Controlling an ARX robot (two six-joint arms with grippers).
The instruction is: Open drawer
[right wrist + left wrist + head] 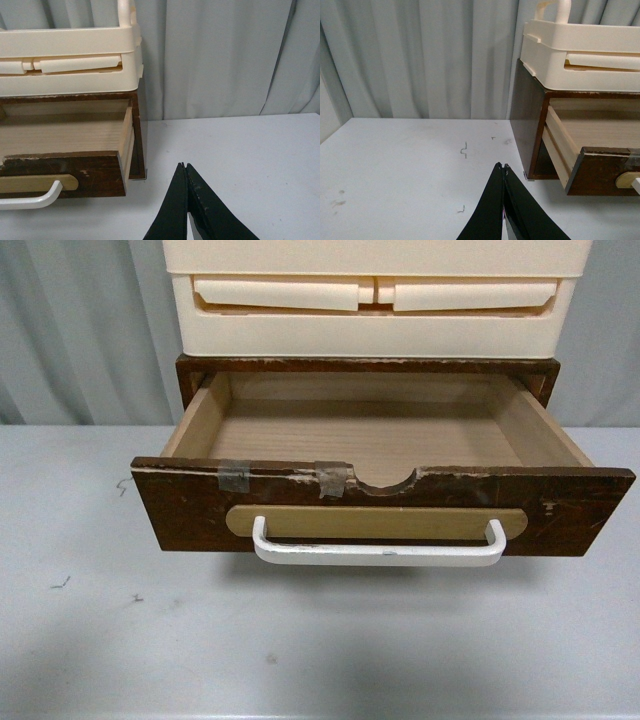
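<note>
- The drawer stands pulled well out of its dark wooden case, its pale, bare inside open to view; the opening looks done, or nearly so.
- The left tool hangs over the desk, its black tips pressed together and holding nothing. The drawer lies ahead of it and off to its right, apart from it.
- The right tool is likewise closed and empty; the drawer sits ahead and to its left, with bare desk between.
- I'd judge the drawer stiff and fairly solid: worn wood, chipped along the top edge, with tape bits beside the half-round notch. It should slide rather than flex.
- The place to hold is the white bar handle on its tan oval plate; it stands off the front enough to hook a fingertip behind it. The painted bar may be slick.
- The cream plastic drawers stacked on the case could shift under a sharp tug.
</note>
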